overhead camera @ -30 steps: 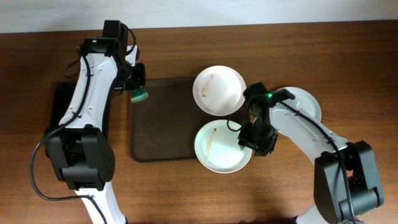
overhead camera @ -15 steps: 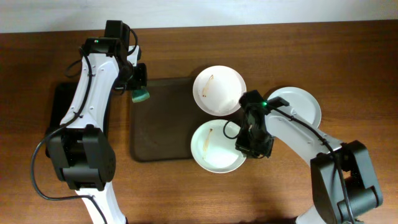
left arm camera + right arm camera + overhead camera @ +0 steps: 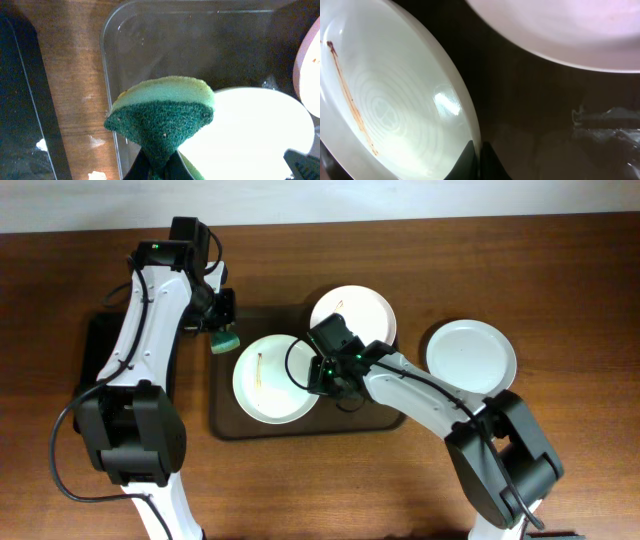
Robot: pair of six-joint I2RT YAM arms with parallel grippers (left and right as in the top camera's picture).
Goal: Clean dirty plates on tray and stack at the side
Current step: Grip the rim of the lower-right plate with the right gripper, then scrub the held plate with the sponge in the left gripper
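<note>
A white plate with a brown streak [image 3: 268, 378] lies on the dark-brown tray [image 3: 228, 418]. My right gripper [image 3: 318, 372] is shut on its right rim; the plate shows in the right wrist view [image 3: 385, 105], pinched by the gripper [image 3: 479, 159]. A second streaked plate [image 3: 365, 315] overlaps the tray's back right corner. A clean plate [image 3: 471, 356] lies on the table at the right. My left gripper [image 3: 222, 330] is shut on a green sponge [image 3: 162, 114] above the tray's back left corner, next to the held plate [image 3: 250, 130].
A black tray [image 3: 97, 350] lies left of the brown tray, partly under my left arm. The wooden table [image 3: 560, 280] extends to the right and front.
My right gripper has carried the streaked plate leftward from the tray's right edge onto the middle of the tray. The left gripper with the sponge has barely moved.
</note>
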